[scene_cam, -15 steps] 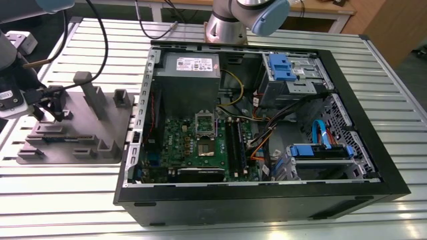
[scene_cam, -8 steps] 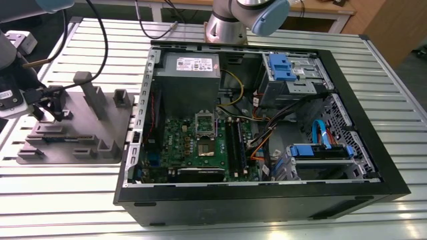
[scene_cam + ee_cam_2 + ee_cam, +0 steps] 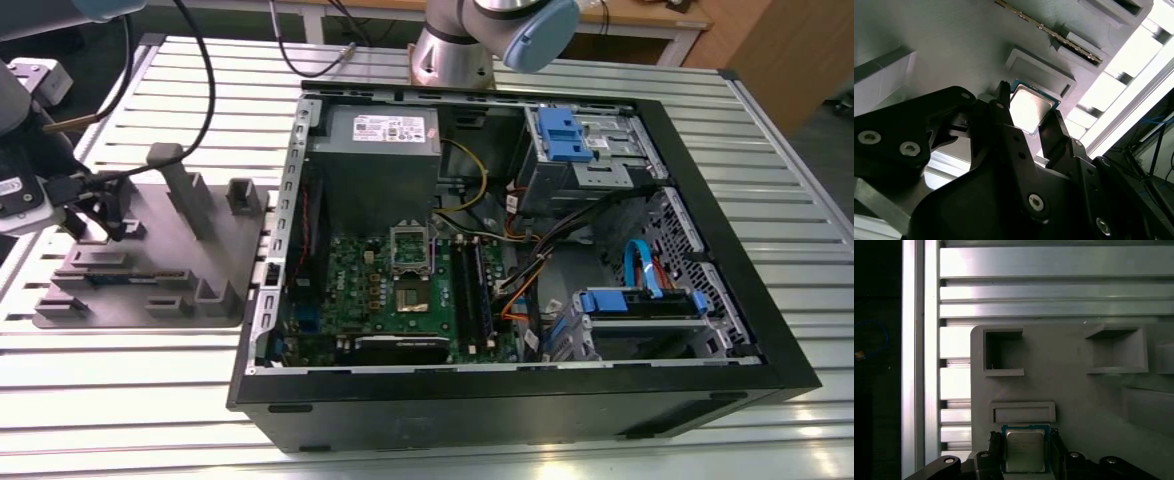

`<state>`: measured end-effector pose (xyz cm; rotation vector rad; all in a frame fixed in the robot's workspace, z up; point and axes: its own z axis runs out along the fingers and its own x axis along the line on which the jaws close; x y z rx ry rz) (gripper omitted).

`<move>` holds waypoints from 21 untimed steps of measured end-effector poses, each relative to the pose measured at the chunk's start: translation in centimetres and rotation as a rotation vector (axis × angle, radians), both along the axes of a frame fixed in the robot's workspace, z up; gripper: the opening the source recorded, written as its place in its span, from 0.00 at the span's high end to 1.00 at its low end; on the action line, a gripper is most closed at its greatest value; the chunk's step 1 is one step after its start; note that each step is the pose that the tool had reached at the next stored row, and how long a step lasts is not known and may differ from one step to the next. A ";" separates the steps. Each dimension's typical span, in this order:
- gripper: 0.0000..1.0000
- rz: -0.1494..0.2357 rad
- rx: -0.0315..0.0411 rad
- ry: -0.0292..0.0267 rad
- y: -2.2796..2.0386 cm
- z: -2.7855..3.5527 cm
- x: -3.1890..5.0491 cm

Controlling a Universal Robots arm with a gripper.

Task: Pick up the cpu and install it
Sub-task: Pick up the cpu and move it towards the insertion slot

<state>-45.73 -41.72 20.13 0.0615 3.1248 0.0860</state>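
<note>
Your gripper [image 3: 1025, 439] has the cpu [image 3: 1025, 454] pinched between its two fingers [image 3: 996, 447], at the grey plate [image 3: 1079, 390].

In both wrist views the black fingers press against opposite edges of the silver-topped chip, just beside a shallow rectangular frame [image 3: 1023, 412] on the plate. Whether the chip is lifted or resting on the plate, you can't quite tell. In the exterior view the plate lies on the slatted table [image 3: 134, 400] at the exterior view's left, beside the open computer case [image 3: 747, 330], where the socket [image 3: 410, 292] sits on the green motherboard [image 3: 350, 300].
</note>
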 end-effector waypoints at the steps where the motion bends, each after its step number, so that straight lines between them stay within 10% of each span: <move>1: 0.53 0.000 0.0001 -0.0002 0.00 0.02 0.00; 21: 0.53 0.000 0.0000 0.0000 0.00 0.50 0.00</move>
